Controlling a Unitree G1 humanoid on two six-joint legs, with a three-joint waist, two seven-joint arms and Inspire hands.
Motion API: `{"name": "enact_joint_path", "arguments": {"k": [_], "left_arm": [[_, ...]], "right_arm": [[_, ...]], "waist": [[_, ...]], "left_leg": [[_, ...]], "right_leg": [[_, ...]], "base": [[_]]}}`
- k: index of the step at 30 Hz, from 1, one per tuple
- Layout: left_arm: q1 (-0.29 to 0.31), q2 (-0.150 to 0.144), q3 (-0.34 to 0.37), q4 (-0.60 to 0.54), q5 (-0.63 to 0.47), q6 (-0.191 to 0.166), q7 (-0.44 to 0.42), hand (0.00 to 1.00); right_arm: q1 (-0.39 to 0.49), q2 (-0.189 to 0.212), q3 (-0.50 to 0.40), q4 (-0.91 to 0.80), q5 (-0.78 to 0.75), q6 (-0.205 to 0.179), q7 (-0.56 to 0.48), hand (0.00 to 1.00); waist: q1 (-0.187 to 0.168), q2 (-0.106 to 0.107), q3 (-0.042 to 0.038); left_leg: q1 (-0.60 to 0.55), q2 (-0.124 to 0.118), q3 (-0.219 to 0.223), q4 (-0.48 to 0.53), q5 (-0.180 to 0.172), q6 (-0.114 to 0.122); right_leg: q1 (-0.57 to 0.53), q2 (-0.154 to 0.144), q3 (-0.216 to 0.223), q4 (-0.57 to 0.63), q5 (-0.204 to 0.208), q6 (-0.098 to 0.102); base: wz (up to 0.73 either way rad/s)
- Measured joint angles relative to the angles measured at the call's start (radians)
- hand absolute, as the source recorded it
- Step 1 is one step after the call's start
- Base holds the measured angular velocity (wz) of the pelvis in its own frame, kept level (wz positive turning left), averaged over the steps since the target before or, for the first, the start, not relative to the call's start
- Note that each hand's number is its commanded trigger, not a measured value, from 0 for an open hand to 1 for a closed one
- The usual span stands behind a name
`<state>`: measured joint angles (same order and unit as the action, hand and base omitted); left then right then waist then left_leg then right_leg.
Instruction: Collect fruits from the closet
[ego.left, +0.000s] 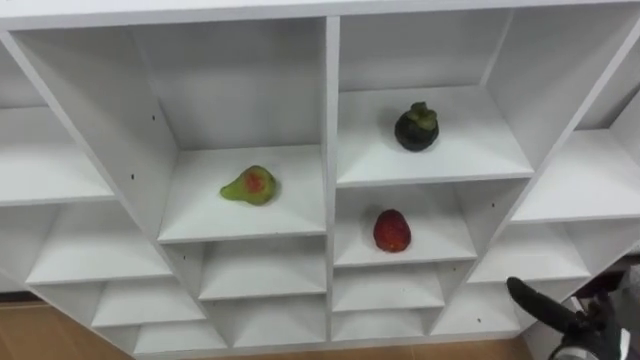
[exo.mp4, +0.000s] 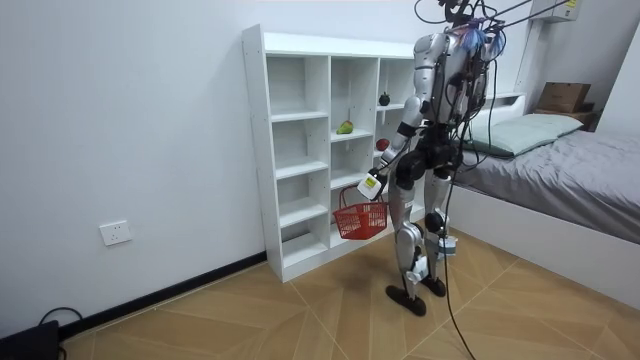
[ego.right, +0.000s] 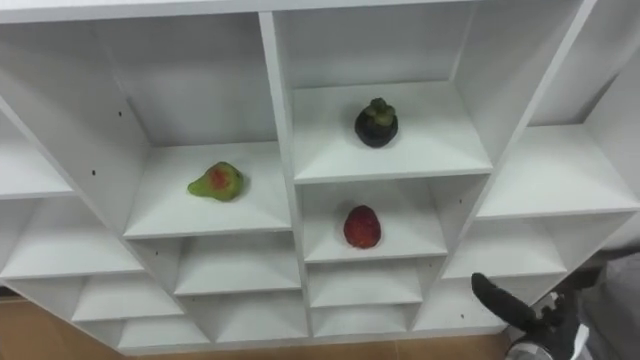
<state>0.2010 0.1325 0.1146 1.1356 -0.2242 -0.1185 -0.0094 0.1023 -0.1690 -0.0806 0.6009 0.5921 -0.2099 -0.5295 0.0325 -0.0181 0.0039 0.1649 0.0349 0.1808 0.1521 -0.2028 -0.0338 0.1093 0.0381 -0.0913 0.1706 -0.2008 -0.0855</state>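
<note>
Three fruits lie in the white shelf unit (ego.left: 330, 120): a green-red pear (ego.left: 250, 186) in one cubby; a mangosteen (ego.left: 416, 127) in the cubby up and to its right; a red fruit (ego.left: 392, 230) directly below the mangosteen. The right hand (ego.left: 590, 335) sits at the lower right, its visible finger (ego.left: 532, 300) straight and empty, well apart from all three. The room view shows the left hand (exo.mp4: 374, 185) closed on the handle of a red basket (exo.mp4: 361, 222) hanging low before the shelves; a bed (exo.mp4: 570, 170) stands on the room view's right.
</note>
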Motion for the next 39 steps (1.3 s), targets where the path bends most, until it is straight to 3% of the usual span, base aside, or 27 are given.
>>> {"name": "enact_joint_path", "arguments": {"k": [8,12,17,22,31,39], "left_arm": [[0.036,0.003,-0.004,-0.024,0.002,-0.009,0.039,1.0],[0.042,0.003,-0.004,-0.022,0.001,-0.013,0.037,1.0],[0.054,0.003,-0.001,-0.026,0.003,-0.013,0.036,1.0],[0.046,0.004,-0.003,-0.015,0.005,-0.014,0.023,1.0],[0.037,0.004,-0.004,-0.016,0.045,-0.013,-0.002,1.0],[0.033,0.006,-0.001,-0.006,0.082,-0.019,-0.001,1.0]], "right_arm": [[-0.001,0.0,0.002,-0.218,-0.166,-0.037,-0.16,0.0],[-0.001,0.0,0.003,-0.238,-0.215,-0.058,-0.201,0.0],[0.004,-0.003,0.004,-0.396,-0.308,-0.069,-0.255,0.0],[-0.002,-0.025,0.022,-0.469,-0.427,-0.095,-0.253,0.0],[-0.002,-0.032,0.024,-0.602,-0.535,-0.094,-0.225,0.0],[-0.002,-0.046,0.062,-0.682,-0.598,-0.094,-0.206,0.0]], "waist": [[0.004,-0.006,-0.004],[0.007,-0.005,-0.0056],[0.005,0.002,-0.0074],[0.005,0.006,-0.0039],[0.006,0.014,-0.0043],[0.021,0.002,-0.0056]], "left_leg": [[-0.006,0.0,-0.001,0.0,0.0,0.0],[-0.007,0.0,-0.002,0.0,0.0,0.0],[-0.015,0.001,0.002,0.0,0.0,0.0],[-0.015,0.001,0.003,0.0,0.0,0.0],[-0.022,0.001,0.002,0.0,0.0,0.0],[-0.021,0.001,0.003,0.0,0.0,0.0]], "right_leg": [[-0.013,0.0,0.004,0.002,0.0,0.001],[-0.013,0.001,0.005,0.001,0.0,0.001],[-0.023,0.002,0.006,0.003,0.0,0.0],[-0.025,0.002,0.006,0.013,0.0,0.0],[-0.04,0.002,0.007,0.017,-0.001,0.001],[-0.039,0.001,0.007,0.018,0.0,0.001]], "base": [[-0.02],[0.0],[-0.01],[0.0],[0.0],[0.0]]}}
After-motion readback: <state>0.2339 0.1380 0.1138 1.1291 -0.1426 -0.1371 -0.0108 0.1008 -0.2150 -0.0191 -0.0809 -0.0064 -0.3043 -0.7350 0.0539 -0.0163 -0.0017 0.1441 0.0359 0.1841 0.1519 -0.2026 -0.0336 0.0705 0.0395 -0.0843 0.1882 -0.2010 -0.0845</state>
